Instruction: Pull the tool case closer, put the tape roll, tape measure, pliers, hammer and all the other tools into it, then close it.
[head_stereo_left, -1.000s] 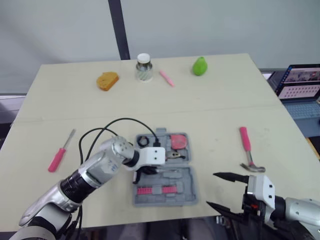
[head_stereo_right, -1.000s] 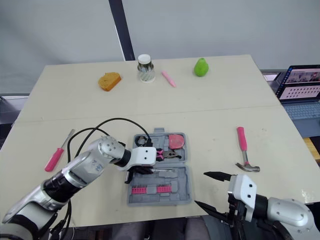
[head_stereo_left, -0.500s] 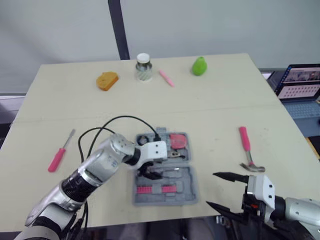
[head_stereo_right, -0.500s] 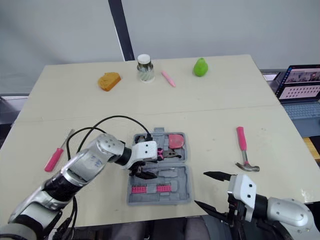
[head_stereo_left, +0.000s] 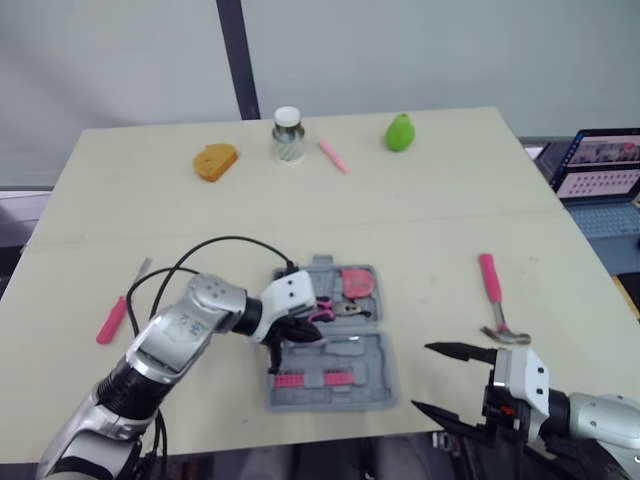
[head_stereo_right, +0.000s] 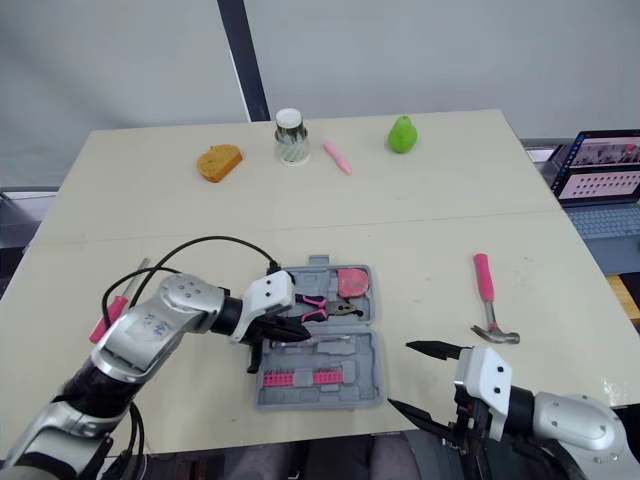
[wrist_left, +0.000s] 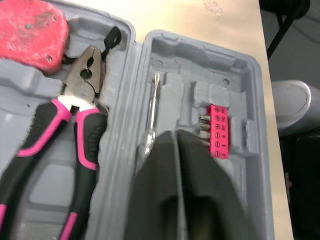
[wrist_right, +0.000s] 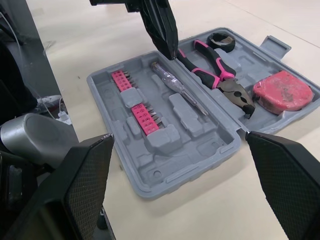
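Case: grey tool case (head_stereo_right: 357, 362) lies open on the table (head_stereo_right: 300, 205), near the front edge and between the two arms.
Packed: pliers (wrist_right: 215, 75), tape measure (head_stereo_right: 352, 283) and tape roll (wrist_right: 222, 48) sit in the far half; a slim tester (wrist_right: 182, 90) and pink bit strips (wrist_right: 145, 117) sit in the near half.
Loose: hammer (head_stereo_right: 487, 298) lies on the table to the right of the case, well apart from it; a pink screwdriver (head_stereo_left: 114, 319) lies well apart to the left.
Left gripper (head_stereo_right: 297, 331): fingers pressed together with nothing between them, hanging over the case's left side, tips just beside the pliers' handles and the tester.
Right gripper (head_stereo_right: 400, 376): fingers spread wide and empty, at the front edge of the table, near the case's right corner and short of the hammer.
Stage: by the look of it, the packing is partly done, with two tools to collect and the lid to shut.
Risk, pliers: the shut fingers hang so near the handles that a low sideways sweep could knock the pliers out of their recess.
Risk, case: it sits close to the table's edge, so a push from either arm could slide it off.
Risk, hammer: its weight is all in the head; a grip far down the pink handle may let it swing or slip.
Risk, lid: any tool not seated in its recess would likely keep the lid from closing.
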